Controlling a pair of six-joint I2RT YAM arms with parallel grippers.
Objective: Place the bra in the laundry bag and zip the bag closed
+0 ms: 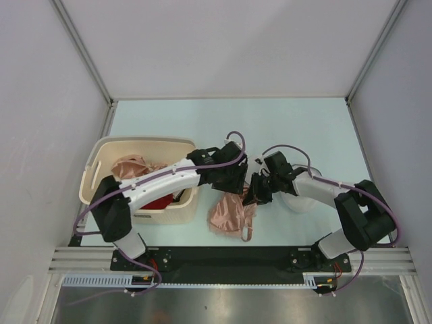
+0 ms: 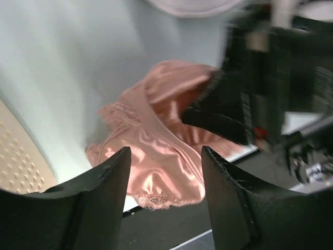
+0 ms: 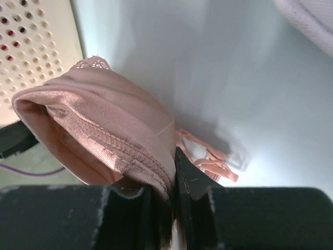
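Observation:
The salmon-pink satin bra (image 1: 229,214) lies bunched on the table at centre. My right gripper (image 1: 257,192) is shut on its stitched upper edge; in the right wrist view the fabric (image 3: 104,125) is pinched between the jaws (image 3: 167,174) and thin straps (image 3: 210,160) trail to the right. My left gripper (image 1: 236,181) hovers just left of it, open, with the bra (image 2: 156,151) showing beyond the gap between its fingers (image 2: 166,156) and nothing in them. The white round laundry bag (image 1: 297,200) lies mostly hidden under the right forearm.
A cream perforated basket (image 1: 94,172) stands at the left under the left arm, holding a pink garment (image 1: 131,165) and a red one (image 1: 158,201). The black base rail (image 1: 223,260) runs along the near edge. White walls enclose the table.

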